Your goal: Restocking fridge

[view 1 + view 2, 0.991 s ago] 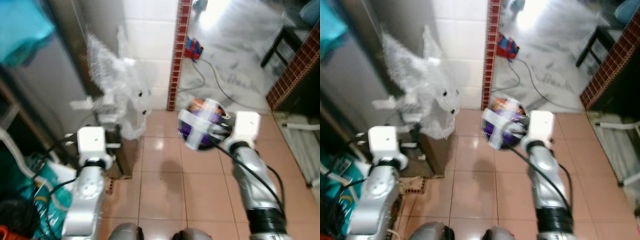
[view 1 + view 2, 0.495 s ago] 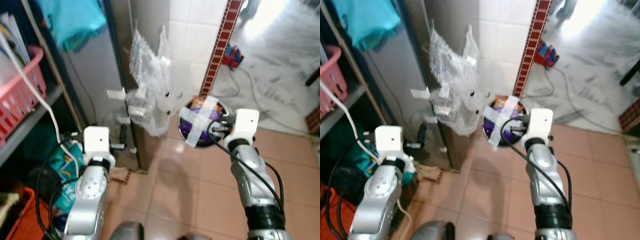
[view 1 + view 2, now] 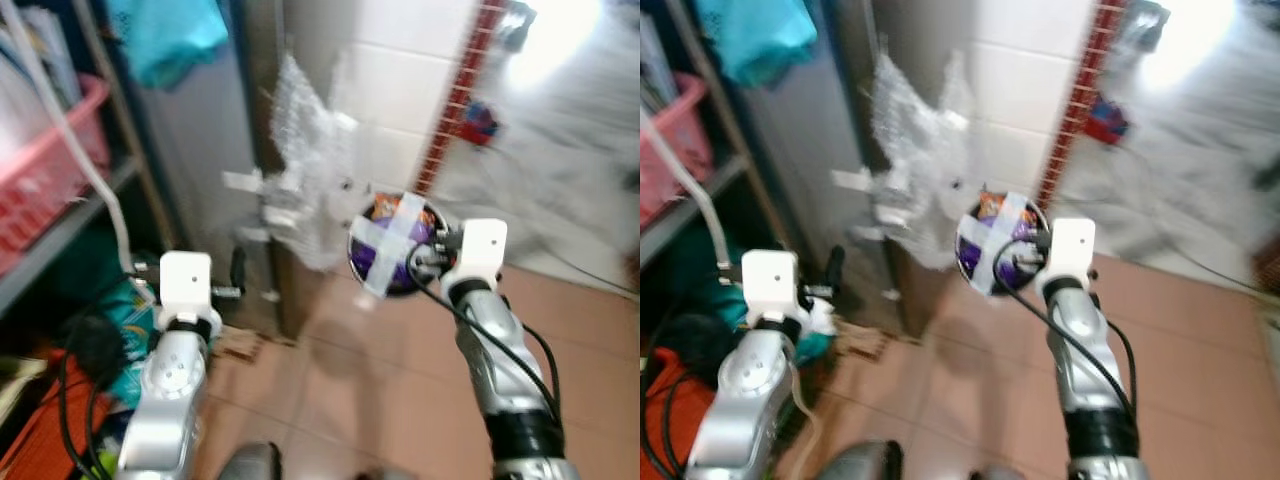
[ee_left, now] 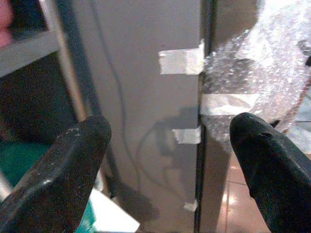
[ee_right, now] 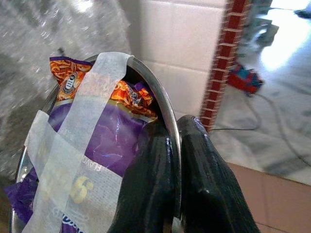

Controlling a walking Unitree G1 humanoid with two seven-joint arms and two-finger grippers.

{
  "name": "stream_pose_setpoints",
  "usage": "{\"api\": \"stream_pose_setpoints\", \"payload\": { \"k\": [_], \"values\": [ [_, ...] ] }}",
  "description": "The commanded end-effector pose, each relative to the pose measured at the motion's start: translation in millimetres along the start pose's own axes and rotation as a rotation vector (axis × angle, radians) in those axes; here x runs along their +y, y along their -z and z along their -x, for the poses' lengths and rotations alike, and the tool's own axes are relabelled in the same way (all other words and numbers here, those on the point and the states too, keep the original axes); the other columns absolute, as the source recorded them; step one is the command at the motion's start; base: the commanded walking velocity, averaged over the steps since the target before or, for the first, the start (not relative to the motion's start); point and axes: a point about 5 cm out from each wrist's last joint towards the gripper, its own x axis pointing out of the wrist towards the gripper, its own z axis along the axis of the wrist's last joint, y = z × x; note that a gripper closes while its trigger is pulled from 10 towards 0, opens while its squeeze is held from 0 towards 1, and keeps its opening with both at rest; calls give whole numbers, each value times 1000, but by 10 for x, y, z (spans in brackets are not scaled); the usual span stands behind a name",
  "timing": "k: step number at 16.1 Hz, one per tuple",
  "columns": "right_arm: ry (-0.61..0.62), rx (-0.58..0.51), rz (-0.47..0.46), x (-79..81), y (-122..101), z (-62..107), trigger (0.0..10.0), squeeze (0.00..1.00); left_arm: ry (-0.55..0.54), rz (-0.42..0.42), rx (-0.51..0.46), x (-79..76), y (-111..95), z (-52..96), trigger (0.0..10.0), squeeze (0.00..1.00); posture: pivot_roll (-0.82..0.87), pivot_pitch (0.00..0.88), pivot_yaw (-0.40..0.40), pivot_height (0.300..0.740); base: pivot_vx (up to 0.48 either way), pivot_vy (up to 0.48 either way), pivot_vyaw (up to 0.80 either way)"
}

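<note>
Since half a second ago the camera has swung a bit and the head views have gone blurry, but both arms sit pretty much where they were in frame. The right arm is stretched forward and up with its elbow bent, and the right gripper (image 5: 176,145) is clamped on the rim of a metal bowl (image 3: 432,218), one finger inside the rim and one outside, pinched tight. It holds the bowl out in the air above the tiled floor (image 3: 380,390), tipped so its mouth faces the camera. Inside the bowl is a purple snack bag (image 5: 104,145) with an orange top, strapped in with crossed strips of white tape (image 5: 82,136) (looks like an X over the mouth).

The left arm is bent and held lower, with the left gripper (image 4: 170,160) open wide, fingers well apart and nothing between them, pointing at the grey fridge (image 4: 146,97). Bubble wrap (image 4: 262,73) is taped along the fridge's edge. I think the bowl is just in front of that wrap, but the blur makes it hard to say if they touch.

On the robot's left there's a shelf (image 3: 70,225) with a pink basket (image 3: 50,150) and a teal cloth (image 3: 165,35) hanging above.
</note>
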Motion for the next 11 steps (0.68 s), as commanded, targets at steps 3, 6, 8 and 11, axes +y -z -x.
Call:
{"api": "stream_pose_setpoints", "payload": {
  "k": [3, 6, 8, 11],
  "values": [
    [10, -20, 10, -26, -21, -10, 10000, 0, 17, -20, -14, 6, -38, -42, 10000, 0, 90, 25, -20, 740, 0, 0, 533],
    [5, -15, 11, -15, 8, 8, 10000, 0, 20, -22, -17, -6, -48, -33, 10000, 0, 90, 29, -24, 740, 0, 0, 508],
    [0, -8, 18, -16, 31, 25, 10000, 0, 22, -19, -3, -39, -1, 19, 10000, 0, 85, 30, -30, 740, 0, 0, 213],
    [2, -8, 21, -23, 22, 14, 10000, 0, 28, -13, 1, -63, 2, 11, 10000, 0, 84, 35, -36, 740, 0, 0, 0]
  ]
}}
